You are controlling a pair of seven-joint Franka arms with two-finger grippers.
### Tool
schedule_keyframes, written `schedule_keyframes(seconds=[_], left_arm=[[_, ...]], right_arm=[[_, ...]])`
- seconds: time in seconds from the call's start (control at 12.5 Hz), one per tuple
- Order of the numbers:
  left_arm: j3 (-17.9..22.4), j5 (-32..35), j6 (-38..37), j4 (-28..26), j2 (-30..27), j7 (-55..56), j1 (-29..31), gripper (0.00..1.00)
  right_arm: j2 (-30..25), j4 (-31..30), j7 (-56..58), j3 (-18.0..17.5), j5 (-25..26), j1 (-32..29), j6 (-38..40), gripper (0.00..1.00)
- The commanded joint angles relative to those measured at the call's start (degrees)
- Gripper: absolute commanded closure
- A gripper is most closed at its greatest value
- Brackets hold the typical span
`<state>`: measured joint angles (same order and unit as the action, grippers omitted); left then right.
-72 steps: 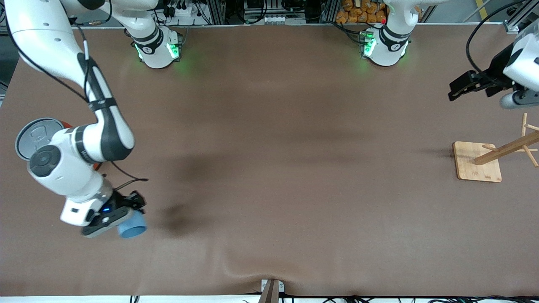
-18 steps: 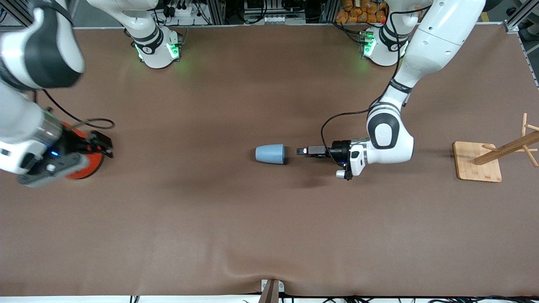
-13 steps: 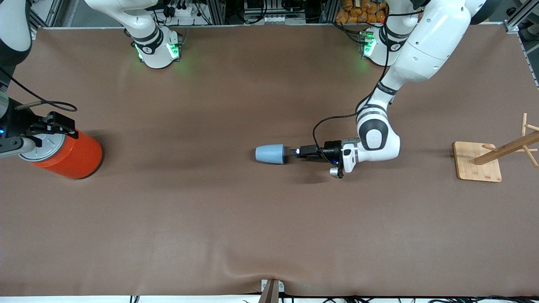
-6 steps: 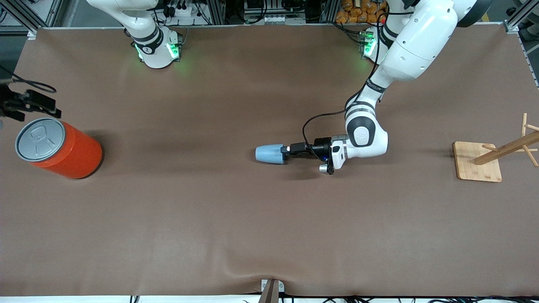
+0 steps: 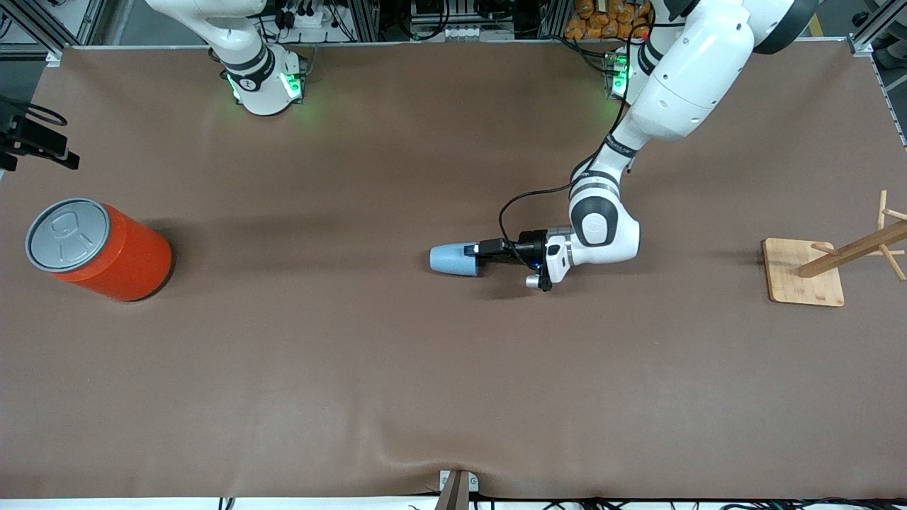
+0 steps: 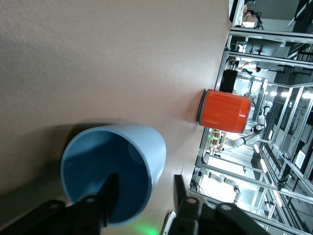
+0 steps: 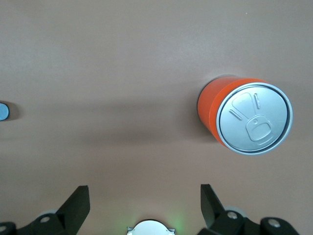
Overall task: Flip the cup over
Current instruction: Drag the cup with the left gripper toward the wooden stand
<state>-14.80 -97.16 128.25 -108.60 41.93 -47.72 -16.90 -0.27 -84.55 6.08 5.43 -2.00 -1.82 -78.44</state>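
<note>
Since the previous front picture, the cup (image 5: 453, 259) has stayed lying on its side near the middle of the table, its mouth turned toward the left arm's end, while the left gripper (image 5: 473, 251) has pushed in to its rim. The left wrist view shows one finger (image 6: 108, 196) inside the mouth and the other outside the wall, a gap showing on each side, so the jaws are partly closed but not yet pinching anything.

My worry is the thin, light wall: if the fingers meet it off-centre, the cup may roll or skid away, or slip out when the arm turns it upright. Pressing low could also drag the rim along the table.

The right gripper (image 7: 142, 203) is spread wide and holds nothing; it waits above the right arm's end of the table, near the orange can (image 5: 99, 249).

Only the left wrist view reveals the finger straddling the wall and the deeper blue inside. The front view alone shows the wooden rack (image 5: 843, 258) at the left arm's end. The right wrist view shows the can's pull-tab lid square on.
</note>
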Motion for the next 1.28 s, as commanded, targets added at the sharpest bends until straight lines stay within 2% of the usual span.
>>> schedule_keyframes(seconds=[0.0,0.16,0.4,0.72,0.88,1.2], left_arm=[[0.0,-2.2,2.2,2.2,1.8,-1.0,-1.8,1.00],[0.2,-1.9,3.1,2.9,2.5,-0.9,-2.1,1.00],[0.2,-1.5,4.6,4.0,1.9,0.2,-2.0,1.00],[0.8,-0.8,4.7,5.9,-1.0,9.3,-1.6,1.00],[1.1,3.7,4.7,5.9,-3.7,15.8,-0.6,1.00],[2.5,16.1,4.6,5.2,-13.3,37.0,1.8,1.00]], right_arm=[[-2.3,-1.3,-0.2,-0.2,2.0,-0.4,-2.4,0.00],[-1.5,-1.5,1.7,-0.2,2.3,-0.6,-6.3,0.00],[-0.6,-1.6,2.7,-0.2,2.1,-0.3,-6.2,0.00],[-0.6,-1.3,2.4,-0.4,1.5,0.1,-6.8,0.00],[-0.6,-1.3,2.4,-0.6,1.1,0.4,-6.7,0.00],[-0.5,-1.3,2.4,-0.6,1.2,1.2,-6.3,0.00]])
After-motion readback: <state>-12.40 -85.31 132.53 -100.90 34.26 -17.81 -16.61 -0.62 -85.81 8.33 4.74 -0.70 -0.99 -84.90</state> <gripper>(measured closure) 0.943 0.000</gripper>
